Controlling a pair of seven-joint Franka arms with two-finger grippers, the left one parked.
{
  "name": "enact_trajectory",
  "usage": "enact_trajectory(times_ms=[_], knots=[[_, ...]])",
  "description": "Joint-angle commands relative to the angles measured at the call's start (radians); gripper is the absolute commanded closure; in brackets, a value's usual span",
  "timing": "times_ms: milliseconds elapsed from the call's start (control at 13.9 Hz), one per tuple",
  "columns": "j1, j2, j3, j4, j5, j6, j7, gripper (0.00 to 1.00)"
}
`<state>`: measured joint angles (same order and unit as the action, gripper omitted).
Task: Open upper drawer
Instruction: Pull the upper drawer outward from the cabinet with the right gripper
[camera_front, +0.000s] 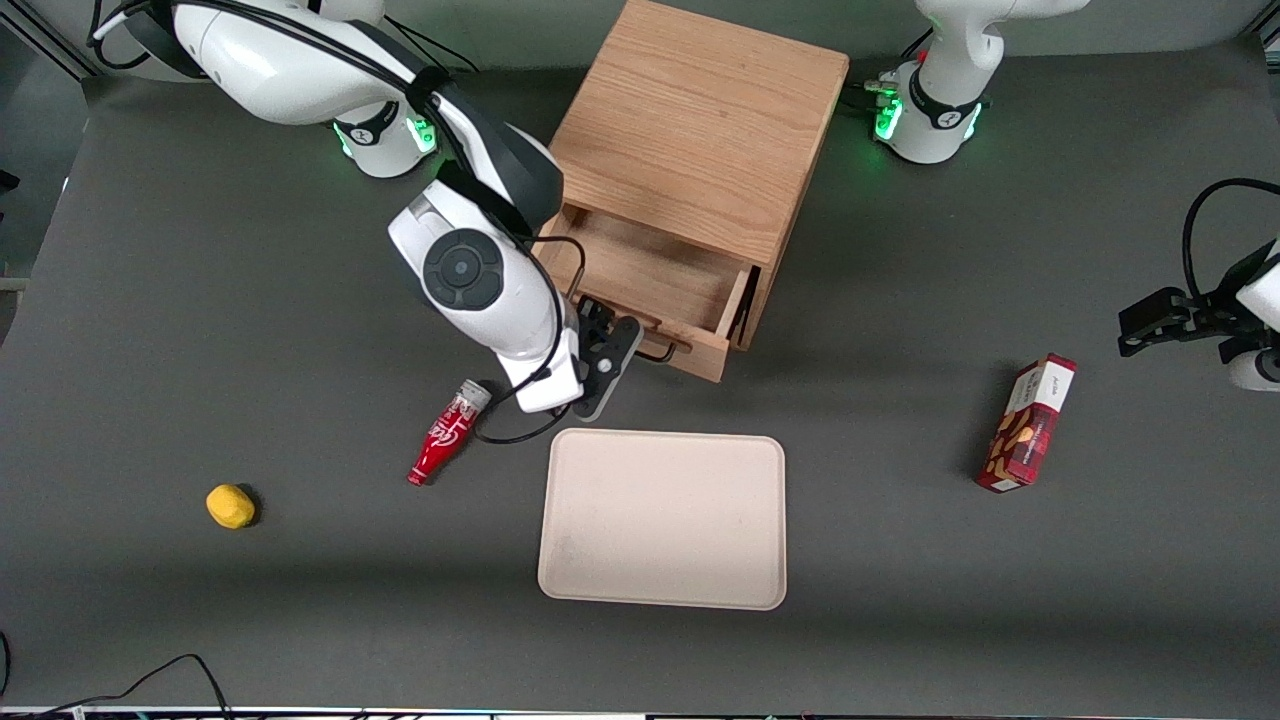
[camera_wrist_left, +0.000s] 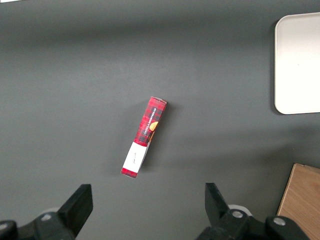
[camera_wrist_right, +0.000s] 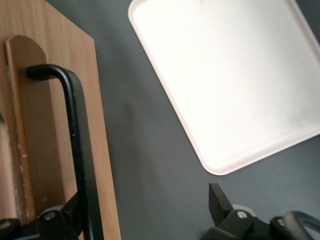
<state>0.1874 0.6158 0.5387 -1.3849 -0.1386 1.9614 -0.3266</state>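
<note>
In the upper centre of the front view, one oak cabinet (camera_front: 700, 130) stands on the dark table (camera_front: 900, 600). Its upper drawer (camera_front: 650, 275) is pulled out toward the camera, showing a bare wooden floor. The drawer slides along a slight diagonal toward the lower part of the frame. Its front panel's long axis runs crosswise to that, slanting down toward the parked arm's end. The single black wire handle (camera_front: 665, 352) lies along that panel. The gripper (camera_front: 612, 338) sits at the handle's working-arm end, in the middle of the frame. In the right wrist view its fingers (camera_wrist_right: 220, 200) are spread wide, with the handle bar (camera_wrist_right: 80, 145) just beside one finger and not clamped. Also on the table are one cream tray (camera_front: 560, 520) in the lower centre, nearer the camera than the drawer, and one red bottle (camera_front: 443, 435) lying beside the tray. One yellow lump (camera_front: 230, 506) lies toward the working arm's end, and one red box (camera_front: 1028, 425) toward the parked arm's end.
</note>
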Motion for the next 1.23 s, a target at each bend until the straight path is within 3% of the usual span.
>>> enact_trajectory(times_ms=[0,1155], knots=[[0.014,0.045,-0.026,0.073,-0.002,-0.001,-0.035,0.0],[0.003,0.088,-0.149,0.124,0.079,0.128,-0.077,0.0]])
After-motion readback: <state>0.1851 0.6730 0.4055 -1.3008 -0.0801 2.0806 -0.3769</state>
